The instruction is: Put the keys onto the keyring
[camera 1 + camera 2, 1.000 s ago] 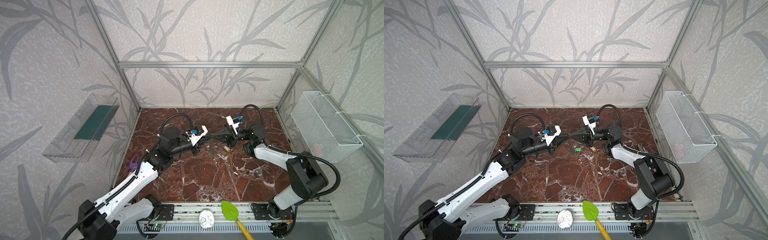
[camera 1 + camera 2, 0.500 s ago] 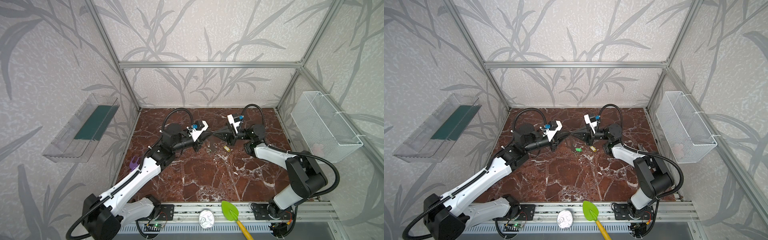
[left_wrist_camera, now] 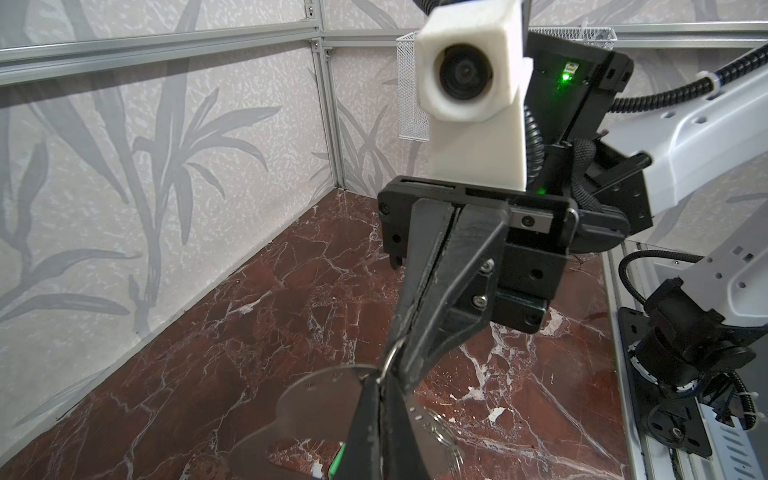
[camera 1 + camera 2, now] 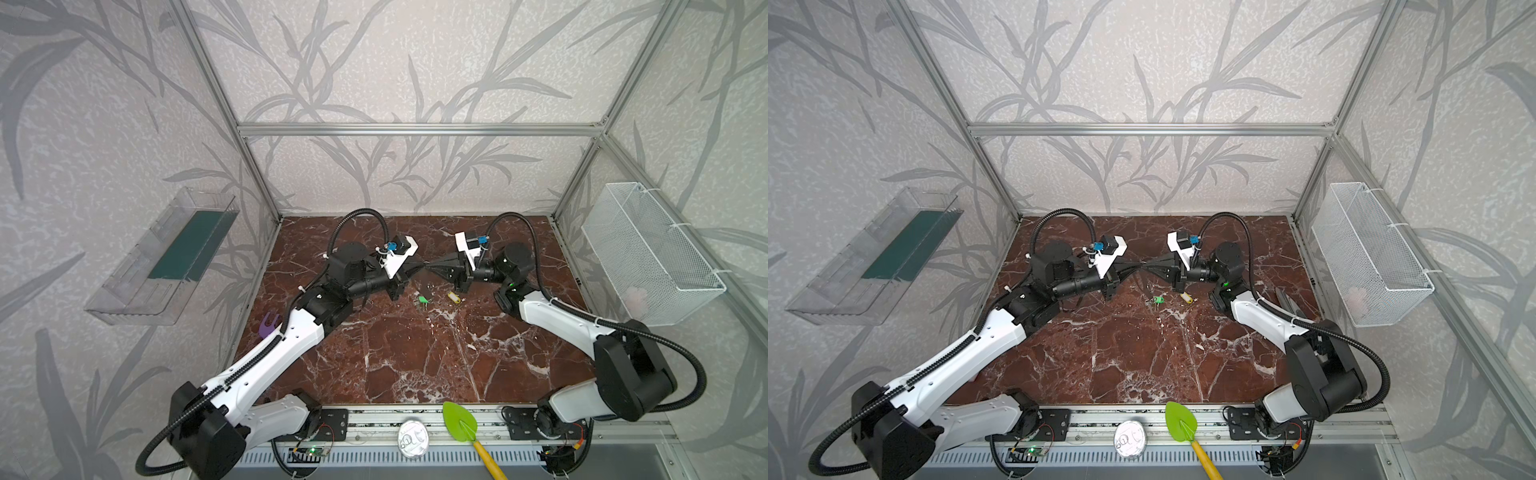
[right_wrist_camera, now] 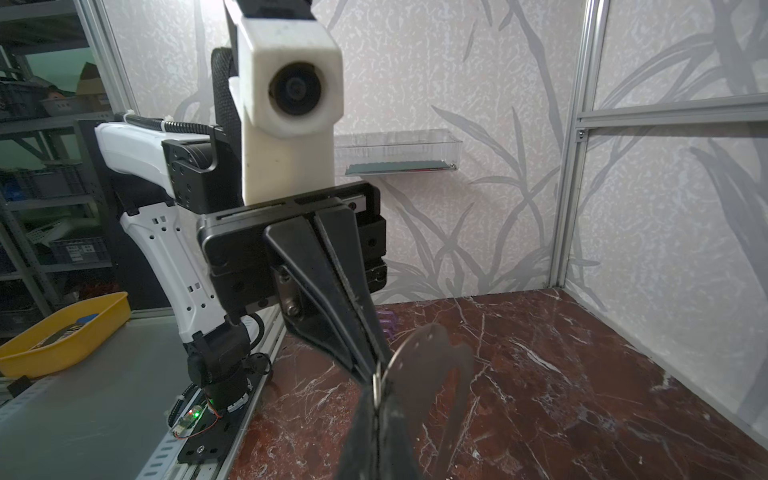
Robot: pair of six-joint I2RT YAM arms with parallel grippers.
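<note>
Where the two arms meet tip to tip above the table [image 4: 395,353], the right gripper [image 5: 376,399] is pressed together on the keyring [image 5: 432,357], pinching a thin wire loop at its edge. The left gripper [image 3: 375,384] is clamped at the same spot, and a flat metal plate with a ring shows at its fingertips. In both top views the plate is hard to make out. Below them, on the marble, lie the green-tagged key [image 4: 423,300] and the yellow-tagged key [image 4: 453,297], near each other, their blades too small to tell.
</note>
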